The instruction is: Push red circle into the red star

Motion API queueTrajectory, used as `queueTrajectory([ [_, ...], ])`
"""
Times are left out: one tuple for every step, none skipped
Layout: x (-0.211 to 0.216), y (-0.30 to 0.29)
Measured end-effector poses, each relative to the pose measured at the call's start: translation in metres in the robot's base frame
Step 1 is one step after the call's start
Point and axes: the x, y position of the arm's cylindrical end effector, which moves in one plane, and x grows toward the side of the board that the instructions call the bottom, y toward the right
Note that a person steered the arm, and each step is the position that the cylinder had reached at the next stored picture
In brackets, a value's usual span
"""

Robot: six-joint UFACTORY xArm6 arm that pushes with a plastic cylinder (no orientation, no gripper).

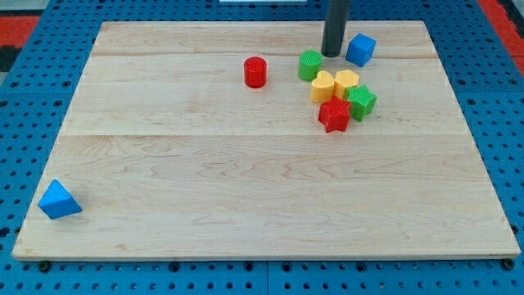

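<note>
The red circle, a short red cylinder, stands at the view's upper middle of the wooden board. The red star lies to its right and a little lower, at the bottom of a tight cluster of blocks. My tip is at the view's top, between a green round block and a blue cube. It is well to the right of the red circle and above the red star, touching neither.
Two yellow blocks and a green block press against the red star's top and right. A blue triangle lies near the board's lower left corner. The board rests on a blue pegboard.
</note>
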Motion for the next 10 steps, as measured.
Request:
queueTrajectory([
  [-0.018,-0.019],
  [-0.022,-0.079],
  [-0.008,-0.122],
  [0.036,-0.121],
  [0.061,-0.118],
  [0.069,-0.142],
  [0.076,-0.168],
  [0.093,-0.124],
  [0.110,-0.091],
  [0.120,-0.065],
])
